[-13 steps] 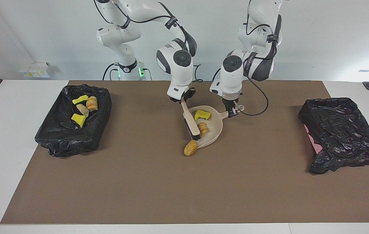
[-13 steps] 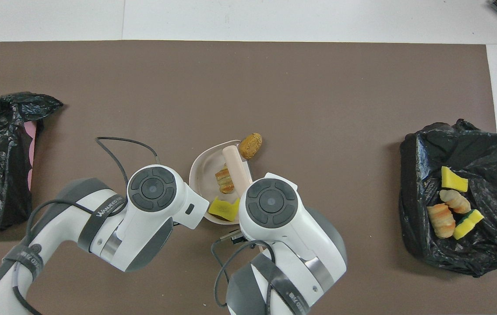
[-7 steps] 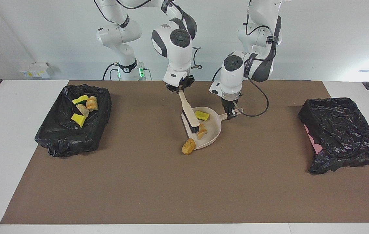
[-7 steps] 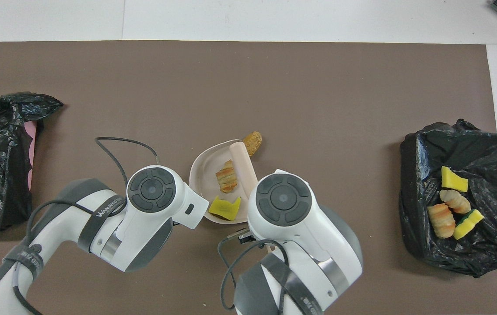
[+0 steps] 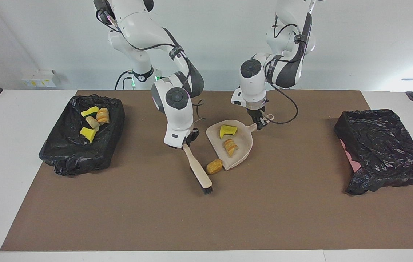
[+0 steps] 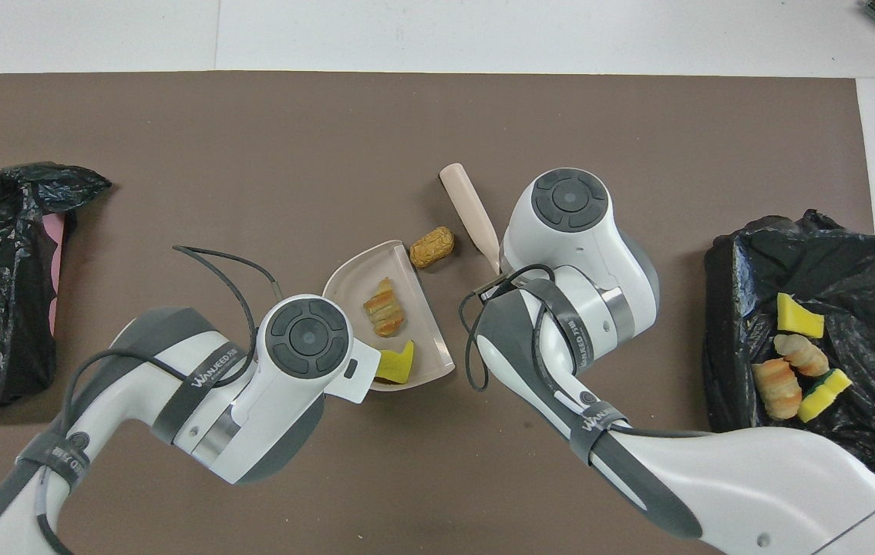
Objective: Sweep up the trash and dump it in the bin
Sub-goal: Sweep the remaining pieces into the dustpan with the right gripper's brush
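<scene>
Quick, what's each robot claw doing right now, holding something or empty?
Left gripper: closed on the dustpan handle.
Right gripper: closed on the brush handle, bristles down by the loose bread piece.

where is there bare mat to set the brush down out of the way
The brown mat is bare along the edge farthest from the robots, and between the dustpan and the closed black bag. It is crowded mid-table: the brush, the loose bread piece and the dustpan sit close together.
</scene>
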Controlling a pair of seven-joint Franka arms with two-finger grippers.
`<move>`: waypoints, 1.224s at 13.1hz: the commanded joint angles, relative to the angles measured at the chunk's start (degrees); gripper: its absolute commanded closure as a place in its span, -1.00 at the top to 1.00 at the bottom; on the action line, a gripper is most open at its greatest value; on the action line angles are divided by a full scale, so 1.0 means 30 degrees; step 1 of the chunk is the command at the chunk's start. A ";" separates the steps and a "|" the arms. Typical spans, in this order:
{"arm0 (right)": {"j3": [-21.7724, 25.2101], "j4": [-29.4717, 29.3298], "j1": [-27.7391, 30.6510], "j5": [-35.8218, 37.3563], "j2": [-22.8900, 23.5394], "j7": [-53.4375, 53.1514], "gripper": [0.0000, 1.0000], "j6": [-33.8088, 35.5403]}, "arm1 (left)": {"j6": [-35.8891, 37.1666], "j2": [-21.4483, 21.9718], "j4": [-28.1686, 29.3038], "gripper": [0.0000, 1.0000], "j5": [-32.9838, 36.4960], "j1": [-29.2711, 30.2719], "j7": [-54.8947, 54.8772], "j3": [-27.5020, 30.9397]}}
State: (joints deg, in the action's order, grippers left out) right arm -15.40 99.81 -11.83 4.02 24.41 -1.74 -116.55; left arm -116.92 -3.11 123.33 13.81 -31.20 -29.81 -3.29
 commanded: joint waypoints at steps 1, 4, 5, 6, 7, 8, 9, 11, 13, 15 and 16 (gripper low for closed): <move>-0.0488 0.1173 -0.0275 -0.0224 -0.0896 -0.0094 -1.00 0.0267 | -0.0896 0.0010 0.0315 -1.00 0.0377 -0.0089 0.0472 0.0129; -0.0989 0.3169 -0.2201 -0.1769 -0.2478 -0.1431 -1.00 0.0529 | -0.2448 0.0069 0.0931 -1.00 0.0377 0.0173 0.0297 0.0129; -0.0989 0.3087 -0.2964 -0.2243 -0.2686 -0.2862 -1.00 0.1140 | -0.2628 0.0069 0.0991 -1.00 0.0377 0.0262 0.0180 0.0129; -0.0960 0.2941 -0.2971 -0.2218 -0.2659 -0.3544 -1.00 0.1668 | -0.2688 0.0040 0.0991 -1.00 0.0348 0.0292 -0.0082 0.0129; -0.0960 0.2940 -0.2681 -0.2218 -0.2659 -0.3521 -1.00 0.1731 | -0.2804 0.0011 0.0991 -1.00 0.0290 0.0379 -0.0258 0.0129; -0.0960 0.2708 -0.2505 -0.2247 -0.2688 -0.3550 -1.00 0.1819 | -0.3095 -0.0077 0.0962 -1.00 0.0231 0.0815 -0.0318 0.0129; -0.0960 0.2386 -0.2358 -0.2276 -0.3036 -0.3522 -1.00 0.2516 | -0.3301 -0.0107 0.0962 -1.00 0.0230 0.0907 -0.0493 0.0129; -0.0989 0.2003 -0.1599 -0.2364 -0.4234 -0.3434 -1.00 0.4244 | -0.3246 -0.0136 0.0846 -1.00 0.0172 0.1024 -0.1311 0.0129; -0.0960 0.2031 -0.1536 -0.3442 -0.5466 -0.3665 -1.00 0.5447 | -0.3041 -0.0457 0.0321 -1.00 0.0143 0.1521 -0.2043 0.0129; -0.0960 0.2265 -0.1768 -0.3771 -0.6318 -0.5442 -1.00 0.7056 | -0.2807 -0.0664 -0.0178 -1.00 -0.0293 0.2017 -0.3067 0.0129; -0.0989 0.2527 -0.1973 -0.3800 -0.6640 -0.6847 -1.00 0.7412 | -0.2283 -0.0635 -0.0587 -1.00 -0.0674 0.2572 -0.4175 0.0129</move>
State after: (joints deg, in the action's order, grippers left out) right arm -18.07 105.10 -17.10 -6.05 6.95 -16.84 -95.70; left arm -125.18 -4.23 124.33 13.49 -26.15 -37.53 -2.68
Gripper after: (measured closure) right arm 0.731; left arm 0.687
